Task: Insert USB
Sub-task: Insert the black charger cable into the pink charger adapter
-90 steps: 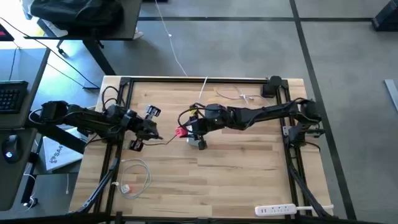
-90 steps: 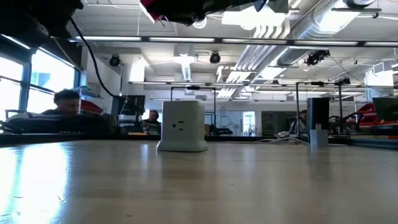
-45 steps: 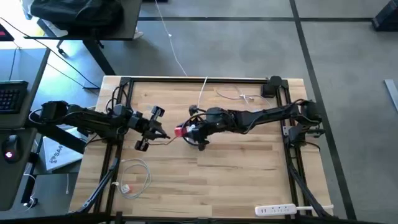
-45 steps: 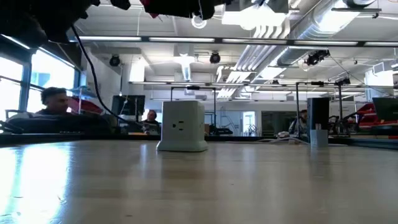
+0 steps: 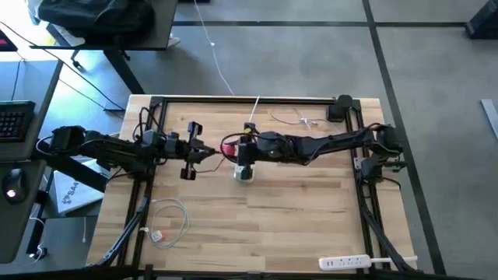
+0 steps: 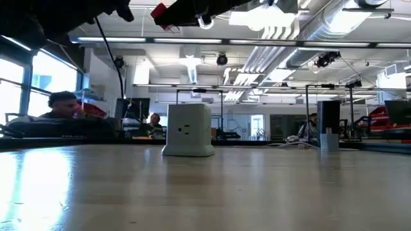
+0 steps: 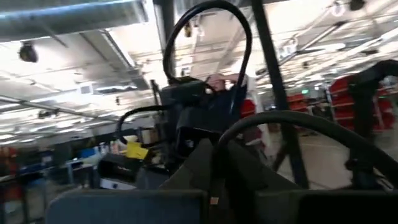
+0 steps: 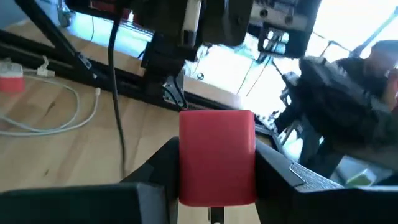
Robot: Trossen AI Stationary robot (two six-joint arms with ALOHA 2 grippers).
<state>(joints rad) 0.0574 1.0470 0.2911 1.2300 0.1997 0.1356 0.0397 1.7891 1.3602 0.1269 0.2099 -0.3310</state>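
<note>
Your right claw (image 8: 214, 186) grips the small bright red-pink USB plug (image 8: 217, 155) above the table, the white charger cube (image 5: 244, 173) sits just below and beside it, while your left claw (image 5: 192, 150), nearby, is closed on a thin black cable.

From my station I take the white charger cube (image 5: 244, 173) as my marker, standing mid-table (image 5: 311, 210). A coiled white cable (image 5: 167, 218) lies well apart from it toward the near left corner. A white power strip (image 5: 347, 263) sits at the near right edge. A dark block (image 5: 339, 109) stands at the far right corner.
</note>
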